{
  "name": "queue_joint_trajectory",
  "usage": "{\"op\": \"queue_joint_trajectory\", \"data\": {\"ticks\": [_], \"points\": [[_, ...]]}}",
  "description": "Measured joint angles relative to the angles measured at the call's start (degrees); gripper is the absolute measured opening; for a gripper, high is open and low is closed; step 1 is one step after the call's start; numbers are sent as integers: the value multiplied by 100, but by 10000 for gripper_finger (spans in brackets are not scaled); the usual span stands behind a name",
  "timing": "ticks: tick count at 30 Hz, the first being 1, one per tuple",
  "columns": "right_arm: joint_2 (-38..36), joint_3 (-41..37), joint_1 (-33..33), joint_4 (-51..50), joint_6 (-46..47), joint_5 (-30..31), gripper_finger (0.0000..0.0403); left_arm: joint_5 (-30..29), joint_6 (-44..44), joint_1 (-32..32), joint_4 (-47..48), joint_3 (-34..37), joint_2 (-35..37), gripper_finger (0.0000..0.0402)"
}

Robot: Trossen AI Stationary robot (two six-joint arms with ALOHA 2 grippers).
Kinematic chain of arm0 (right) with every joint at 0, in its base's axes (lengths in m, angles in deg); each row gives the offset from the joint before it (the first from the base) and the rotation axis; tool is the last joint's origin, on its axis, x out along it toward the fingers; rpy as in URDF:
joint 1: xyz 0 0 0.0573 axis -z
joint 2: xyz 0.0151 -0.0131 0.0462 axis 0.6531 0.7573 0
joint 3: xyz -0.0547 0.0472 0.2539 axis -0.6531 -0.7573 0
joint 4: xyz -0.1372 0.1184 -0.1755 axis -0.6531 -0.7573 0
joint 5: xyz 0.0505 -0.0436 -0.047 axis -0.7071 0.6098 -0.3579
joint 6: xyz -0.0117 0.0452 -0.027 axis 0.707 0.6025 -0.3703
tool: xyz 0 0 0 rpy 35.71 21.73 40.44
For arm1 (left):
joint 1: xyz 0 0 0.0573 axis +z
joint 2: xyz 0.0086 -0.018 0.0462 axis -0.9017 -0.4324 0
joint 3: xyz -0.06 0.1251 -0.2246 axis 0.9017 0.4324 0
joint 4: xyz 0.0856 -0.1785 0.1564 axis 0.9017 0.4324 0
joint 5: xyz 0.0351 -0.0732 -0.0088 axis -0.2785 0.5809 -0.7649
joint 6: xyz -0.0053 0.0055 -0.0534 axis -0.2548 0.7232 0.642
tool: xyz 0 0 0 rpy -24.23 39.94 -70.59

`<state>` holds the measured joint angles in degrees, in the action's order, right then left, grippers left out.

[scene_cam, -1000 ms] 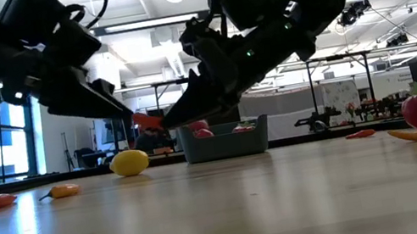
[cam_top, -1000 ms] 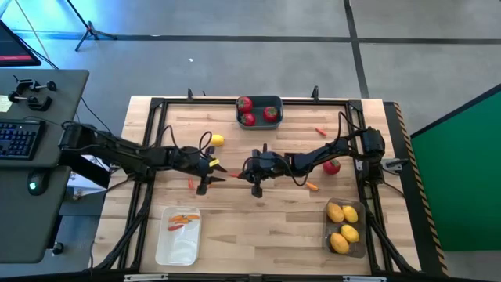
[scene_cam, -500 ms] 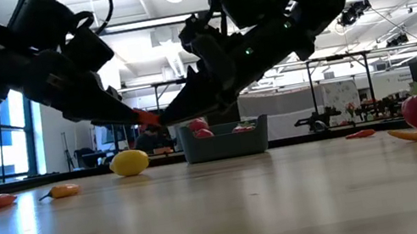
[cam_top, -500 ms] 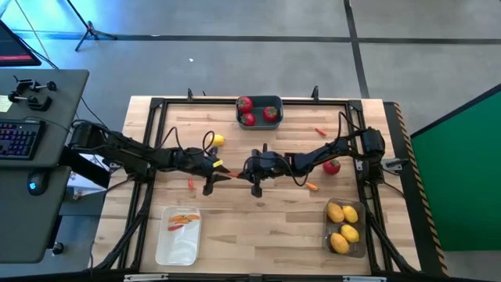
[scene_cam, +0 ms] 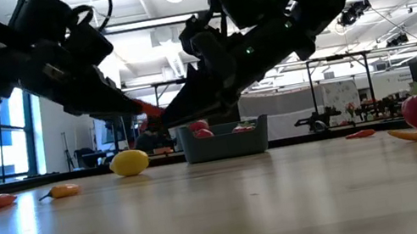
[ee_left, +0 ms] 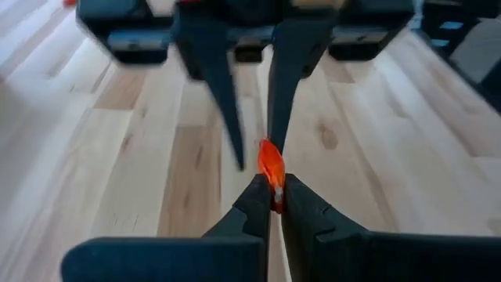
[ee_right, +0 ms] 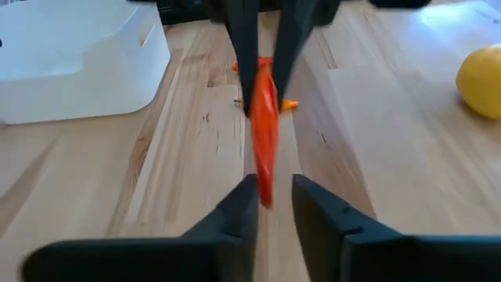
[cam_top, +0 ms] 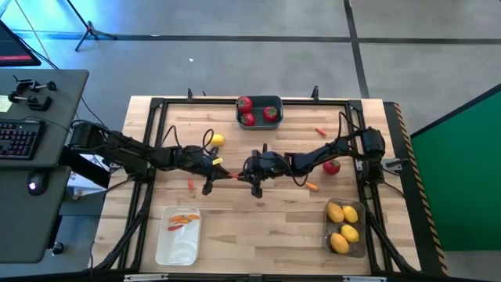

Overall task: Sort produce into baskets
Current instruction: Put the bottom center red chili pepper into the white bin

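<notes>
A small orange-red pepper [cam_top: 232,175] hangs above the middle of the table between my two grippers, which face each other. My left gripper [cam_top: 224,174] comes from the table's left and is shut on one end of it. My right gripper [cam_top: 242,175] comes from the right. Its fingers stand a little apart on either side of the pepper's other end [ee_right: 264,184]. On the wood lie a loose lemon [cam_top: 217,140], a red tomato [cam_top: 332,166] and several other small peppers, one [cam_top: 190,184] near my left gripper. My left gripper pinches the pepper's near end [ee_left: 274,188] between its two fingertips [ee_left: 257,197]. It comes nearly level from the table's left, slanting a little down, along the pepper. The pepper sticks out beyond the tips, clear of the table. My right gripper's fingers [ee_left: 283,110] flank the pepper's far end; whether one touches it I cannot tell.
The dark basket [cam_top: 259,119] with red tomatoes stands at the far edge's middle. The white bin [cam_top: 178,249] with orange peppers stands near left. The smoky bin [cam_top: 358,235] with lemons stands near right. Bare wood lies near the front between the two bins.
My left gripper has moved only slightly toward the table's right and has taken hold of the pepper's end. The pepper has stayed in the air between the two grippers.
</notes>
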<state>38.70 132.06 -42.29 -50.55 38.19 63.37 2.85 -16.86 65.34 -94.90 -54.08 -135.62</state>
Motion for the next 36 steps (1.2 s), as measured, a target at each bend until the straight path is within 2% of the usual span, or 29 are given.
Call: {"op": "queue_joint_trajectory", "data": {"ticks": [7,15,19,24,27,32,36], "points": [[1,0,0,-46,94,2,142,527,-152,139,841,-2,854,1],[2,2,19,-105,-59,7,161,1437,525,-123,2870,-2,2214,1],[2,2,89,-193,-59,5,161,1851,1139,-635,4179,-260,2634,0],[1,2,186,-207,-63,20,161,1948,1793,-1587,5741,-935,2741,0],[1,2,234,-207,-105,16,161,1949,2365,-2104,5928,-1161,2739,0],[0,2,324,-205,-104,9,161,1930,3345,-2799,6153,-1076,2689,0],[2,2,390,-205,-105,9,161,1753,3559,-3133,6292,-982,2530,3]]}}
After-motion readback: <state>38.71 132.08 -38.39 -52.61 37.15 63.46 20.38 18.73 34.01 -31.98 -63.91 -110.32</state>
